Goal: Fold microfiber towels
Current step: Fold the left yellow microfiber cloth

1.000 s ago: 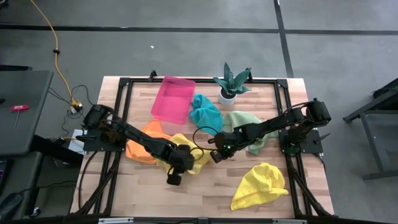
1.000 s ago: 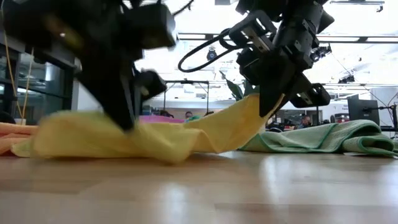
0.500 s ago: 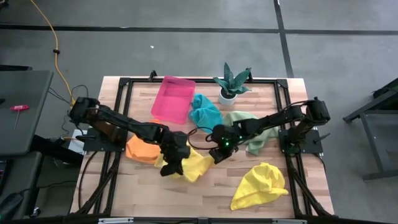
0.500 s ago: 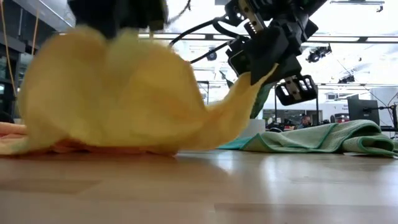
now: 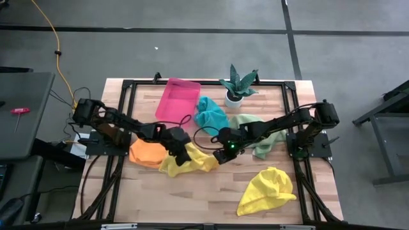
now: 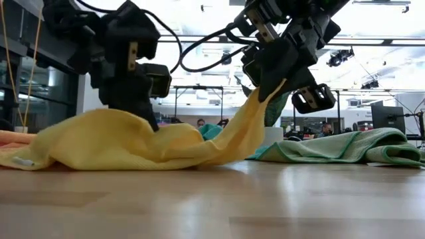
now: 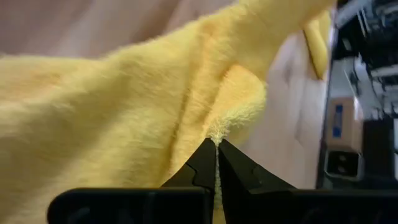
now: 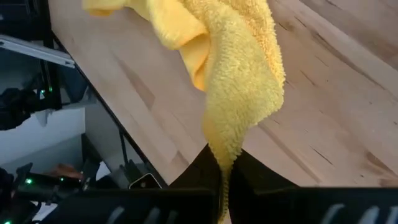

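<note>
A yellow microfiber towel (image 5: 192, 165) lies crumpled mid-table between my two grippers. My left gripper (image 5: 184, 157) is shut on it at its left part. My right gripper (image 5: 220, 157) is shut on its right end and holds that end up off the table (image 6: 255, 113). An orange towel (image 5: 146, 153) lies left of it, touching it. A teal towel (image 5: 211, 115) and a light green towel (image 5: 255, 131) lie farther back. A second yellow towel (image 5: 267, 189) lies heaped at the near right. My left gripper pinches a raised ridge of the yellow towel (image 7: 217, 127) between its two fingers, slanting down from above; whether it is an edge or a fold, I cannot tell. The cloth around it rests in a low heap on the table (image 6: 93, 143). My right gripper pinches a narrow end of the yellow towel (image 8: 224, 146) between its two fingers, slanting down from the table's right. That end is lifted clear. The cloth runs down from it in a smooth slope (image 6: 232, 143) to the part lying on the table.
A pink tray (image 5: 177, 101) and a potted plant (image 5: 238, 86) stand at the back of the table. Black frame rails (image 5: 121, 128) run along the table's sides. Bare wood (image 5: 211, 198) lies in front of the yellow towel.
My left gripper has gone toward the table's far edge and rolled, staying shut. It lifted the towel's near part high, carried it back and lowered it, so the cloth now lies bunched farther from the near edge. My right gripper has kept its end raised, nearly still.
</note>
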Available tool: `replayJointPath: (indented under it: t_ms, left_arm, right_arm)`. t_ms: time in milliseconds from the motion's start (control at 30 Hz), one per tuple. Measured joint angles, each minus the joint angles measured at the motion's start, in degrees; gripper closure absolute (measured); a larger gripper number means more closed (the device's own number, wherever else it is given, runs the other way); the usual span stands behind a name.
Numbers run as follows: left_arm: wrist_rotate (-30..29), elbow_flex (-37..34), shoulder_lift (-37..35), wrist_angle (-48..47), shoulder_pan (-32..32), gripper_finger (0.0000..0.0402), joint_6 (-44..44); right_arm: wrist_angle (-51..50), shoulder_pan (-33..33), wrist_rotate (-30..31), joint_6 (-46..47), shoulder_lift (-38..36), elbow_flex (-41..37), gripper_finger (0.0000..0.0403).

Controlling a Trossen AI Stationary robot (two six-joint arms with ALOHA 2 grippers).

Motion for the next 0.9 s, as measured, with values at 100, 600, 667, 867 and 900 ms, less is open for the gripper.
replayJointPath:
  t_ms: [100,600,667,867,900]
  left_arm:
    - [-5.01,-0.74,0.0,-0.45,0.09,0.0401,-0.11]
    - [-10.76,-0.71,0.0,-0.23,1.21,0.0311,4.48]
    - [-10.02,-0.71,0.0,-0.23,1.92,0.0287,4.64]
    - [-3.97,-0.6,-0.83,-0.25,4.64,0.0235,7.37]
    - [-3.05,-0.62,-1.34,-0.55,5.04,0.023,7.77]
  right_arm:
    - [-0.06,0.0,0.52,0.16,0.0,0.0,0.0403]
    - [-0.06,0.0,1.52,0.96,0.0,0.0,0.0403]
    - [-0.06,0.0,1.52,0.97,0.0,0.0,0.0403]
    - [-0.05,0.0,1.52,0.89,0.0,0.0,0.0403]
    - [0.0,0.0,1.52,0.74,0.0,0.0,0.0403]
